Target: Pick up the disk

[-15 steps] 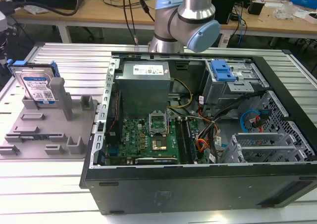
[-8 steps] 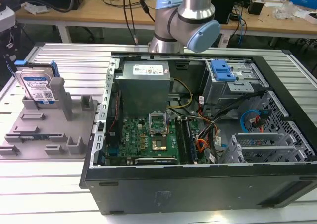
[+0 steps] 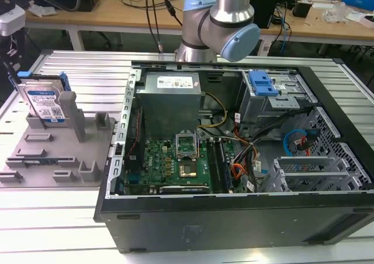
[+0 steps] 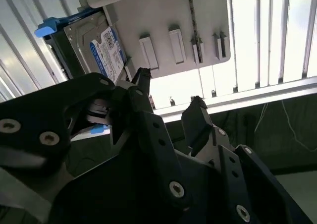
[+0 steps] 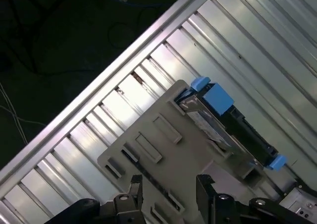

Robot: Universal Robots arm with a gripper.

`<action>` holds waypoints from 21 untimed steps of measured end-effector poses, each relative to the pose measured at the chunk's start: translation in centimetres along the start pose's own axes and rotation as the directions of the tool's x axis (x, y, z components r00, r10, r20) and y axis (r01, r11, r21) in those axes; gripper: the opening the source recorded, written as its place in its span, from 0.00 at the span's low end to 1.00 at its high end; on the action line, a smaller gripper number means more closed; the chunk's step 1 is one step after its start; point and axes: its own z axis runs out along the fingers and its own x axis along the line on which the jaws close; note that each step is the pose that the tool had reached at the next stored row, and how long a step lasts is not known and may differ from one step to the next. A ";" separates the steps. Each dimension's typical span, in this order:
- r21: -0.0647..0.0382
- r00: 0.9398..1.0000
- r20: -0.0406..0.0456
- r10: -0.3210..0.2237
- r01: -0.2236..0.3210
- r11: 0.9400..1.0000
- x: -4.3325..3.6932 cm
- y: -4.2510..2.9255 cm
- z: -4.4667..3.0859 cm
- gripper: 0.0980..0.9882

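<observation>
End effector: The end effector [image 4: 170, 90] is hanging wide open, and nothing is sitting between its two black fingers [image 4: 142, 78]. In both wrist views it is floating above the grey holder and is not touching anything.

Disk: The disk [image 3: 44, 103] is standing up on its edge in a slot of the grey holder, at the exterior view's left. Its white-and-blue label is facing out, and blue rails are running along its sides. It is sitting near the end effector but apart from it.

Holder: The grey holder [image 3: 64, 153] is lying flat on the bench, just beside the computer case.

Bench: The shiny ribbed bench [image 3: 52, 223] is carrying the holder and the case.

Computer case: The black computer case [image 3: 234, 217] is lying open on its side. It is showing a green board [image 3: 175, 162], a big grey box [image 3: 169, 103] and a blue bracket [image 3: 262, 83].

Arm: The robot arm [image 3: 219, 18] is rising up behind the case.
</observation>
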 end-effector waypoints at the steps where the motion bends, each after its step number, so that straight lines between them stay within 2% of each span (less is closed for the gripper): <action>1: 0.000 1.000 -0.001 -0.016 0.016 1.000 -0.01 -0.01 0.01 0.52; 3: 0.000 0.999 -0.002 -0.051 0.051 0.999 -0.03 -0.03 0.02 0.52; 6: 0.007 0.995 0.000 -0.100 0.100 0.995 -0.03 -0.04 0.07 0.52; 8: 0.009 0.987 0.000 -0.161 0.161 0.987 -0.03 -0.04 0.09 0.52; 10: 0.009 0.981 -0.002 -0.196 0.196 0.981 -0.02 -0.04 0.09 0.52; 13: 0.009 0.955 -0.005 -0.296 0.296 0.955 -0.03 -0.04 0.13 0.52; 14: 0.008 0.945 -0.007 -0.327 0.328 0.945 -0.03 -0.04 0.13 0.52; 16: 0.008 0.918 -0.011 -0.396 0.397 0.918 -0.03 -0.04 0.16 0.52; 18: 0.007 0.874 -0.017 -0.486 0.486 0.874 -0.03 -0.04 0.23 0.52; 21: 0.006 0.844 -0.020 -0.536 0.536 0.844 -0.03 -0.05 0.28 0.52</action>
